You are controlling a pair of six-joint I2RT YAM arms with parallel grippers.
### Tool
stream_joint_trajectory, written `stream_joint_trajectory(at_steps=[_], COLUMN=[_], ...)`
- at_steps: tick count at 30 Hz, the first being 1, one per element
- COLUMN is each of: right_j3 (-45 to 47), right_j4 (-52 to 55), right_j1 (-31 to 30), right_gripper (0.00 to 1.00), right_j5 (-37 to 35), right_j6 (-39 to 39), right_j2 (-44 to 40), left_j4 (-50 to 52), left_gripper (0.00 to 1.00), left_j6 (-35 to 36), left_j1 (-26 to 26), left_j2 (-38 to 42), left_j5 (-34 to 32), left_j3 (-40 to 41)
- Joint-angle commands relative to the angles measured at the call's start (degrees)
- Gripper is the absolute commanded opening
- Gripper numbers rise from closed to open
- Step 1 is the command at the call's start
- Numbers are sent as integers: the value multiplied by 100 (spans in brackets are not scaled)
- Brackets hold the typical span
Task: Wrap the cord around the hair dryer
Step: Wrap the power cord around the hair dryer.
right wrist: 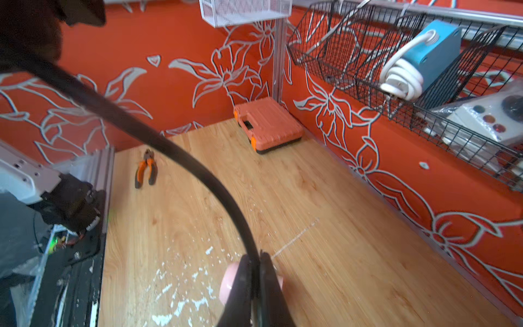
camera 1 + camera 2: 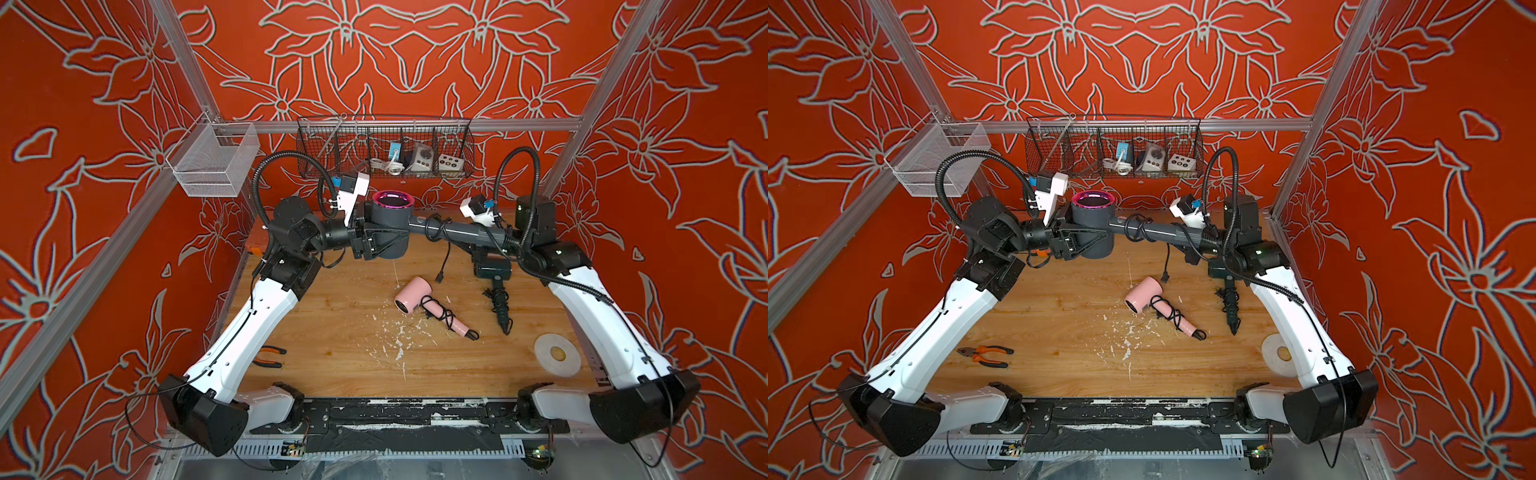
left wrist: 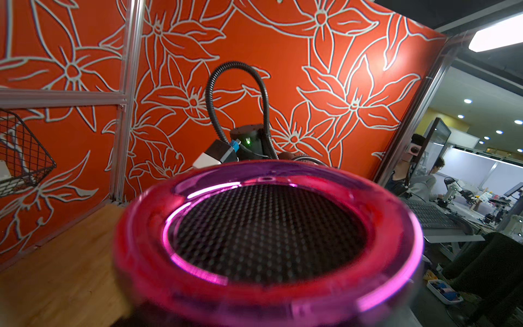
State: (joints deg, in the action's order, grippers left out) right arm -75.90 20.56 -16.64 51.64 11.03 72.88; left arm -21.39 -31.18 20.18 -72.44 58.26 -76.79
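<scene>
Dryer [image 2: 388, 216]: held aloft near the table's [image 2: 332, 332] back edge, barrel clamped by left gripper [image 2: 386, 243].
Cord [image 2: 436, 226]: looped round the handle, plug [image 2: 439, 276] dangling; pinched by right gripper [image 1: 256, 262].
Room: open wood is seen between pliers [image 2: 270, 356] and pink dryer [image 2: 415, 297].

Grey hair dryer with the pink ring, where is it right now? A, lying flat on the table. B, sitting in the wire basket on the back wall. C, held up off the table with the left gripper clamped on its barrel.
C: in a top view the left gripper clamps the barrel of the grey hair dryer, which is raised clear of the table, while the right gripper pinches a black cord.
</scene>
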Motion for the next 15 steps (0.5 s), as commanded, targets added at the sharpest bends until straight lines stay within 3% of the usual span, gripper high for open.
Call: stream_joint_trajectory(at_steps=[1, 9, 15], right_j3=[451, 1321, 1623], right_j4=[-1128, -2129, -1976], right_j1=[33, -15, -231], right_gripper=[0, 0, 0], right_j5=[343, 664, 639], right_j6=[-854, -1690, -1885], right_j2=[-225, -742, -1281], left_j4=[-1105, -1387, -433], left_gripper=[0, 0, 0], left_j6=[-470, -689, 178], left_j1=[-99, -208, -208], left_j2=[-30, -306, -349], left_j5=[-737, -1727, -2267], left_j3=[-172, -114, -391])
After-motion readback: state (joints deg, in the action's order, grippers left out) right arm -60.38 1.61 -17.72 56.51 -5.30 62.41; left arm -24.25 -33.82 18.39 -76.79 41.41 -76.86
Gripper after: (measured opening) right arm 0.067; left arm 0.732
